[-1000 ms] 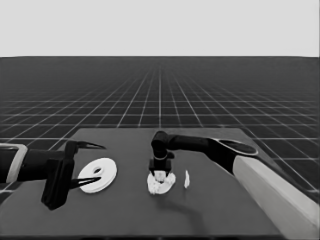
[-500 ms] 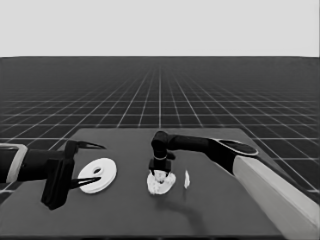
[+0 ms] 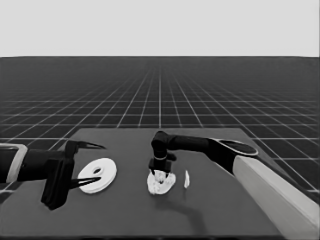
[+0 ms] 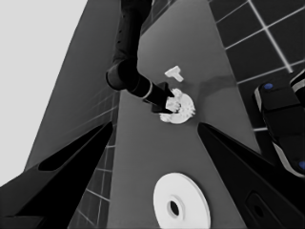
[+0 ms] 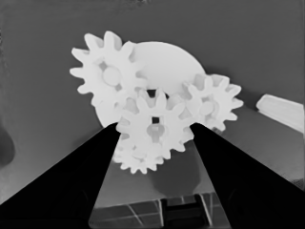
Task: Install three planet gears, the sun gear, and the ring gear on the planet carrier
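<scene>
Judging by looks, the centre gear (image 5: 155, 128) pinched edge-on in the right gripper (image 5: 153, 131) over the smaller round part (image 3: 160, 183) seemed light, stiff and slippery, best held by its toothed rim, while the left gripper (image 3: 85, 165) sat spread over the table's left end.

smaller round part (image 5: 162, 62) mostly hidden (under gears (image 5: 155, 126))

Both arms (image 3: 260, 175) run pale grey farther back, black near the grippers, each ending in two long pointed black fingers (image 4: 71, 181).
</scene>
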You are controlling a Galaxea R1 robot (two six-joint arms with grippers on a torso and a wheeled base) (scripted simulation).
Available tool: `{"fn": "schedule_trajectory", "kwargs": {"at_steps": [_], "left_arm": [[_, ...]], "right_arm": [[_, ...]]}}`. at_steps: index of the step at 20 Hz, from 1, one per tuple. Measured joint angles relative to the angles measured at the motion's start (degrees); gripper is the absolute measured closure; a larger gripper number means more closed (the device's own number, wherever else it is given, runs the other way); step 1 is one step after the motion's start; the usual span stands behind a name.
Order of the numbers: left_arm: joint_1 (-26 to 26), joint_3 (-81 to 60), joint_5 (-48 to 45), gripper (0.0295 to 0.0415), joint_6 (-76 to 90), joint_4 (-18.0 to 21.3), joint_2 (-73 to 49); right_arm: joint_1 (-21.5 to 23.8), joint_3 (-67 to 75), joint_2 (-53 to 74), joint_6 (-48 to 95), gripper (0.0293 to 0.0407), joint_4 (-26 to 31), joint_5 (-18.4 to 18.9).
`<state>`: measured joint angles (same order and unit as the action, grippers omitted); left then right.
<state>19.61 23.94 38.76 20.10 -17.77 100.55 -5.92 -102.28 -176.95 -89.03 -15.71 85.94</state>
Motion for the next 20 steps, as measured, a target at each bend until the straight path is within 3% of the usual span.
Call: {"fn": "schedule_trajectory", "kwargs": {"at_steps": [20], "left_arm": [[0.0,0.0,0.0,0.0326,0.0,0.0,0.0]], "right_arm": [[-0.2,0.0,0.0,-12.0,0.0389,0.0,0.0]]}}
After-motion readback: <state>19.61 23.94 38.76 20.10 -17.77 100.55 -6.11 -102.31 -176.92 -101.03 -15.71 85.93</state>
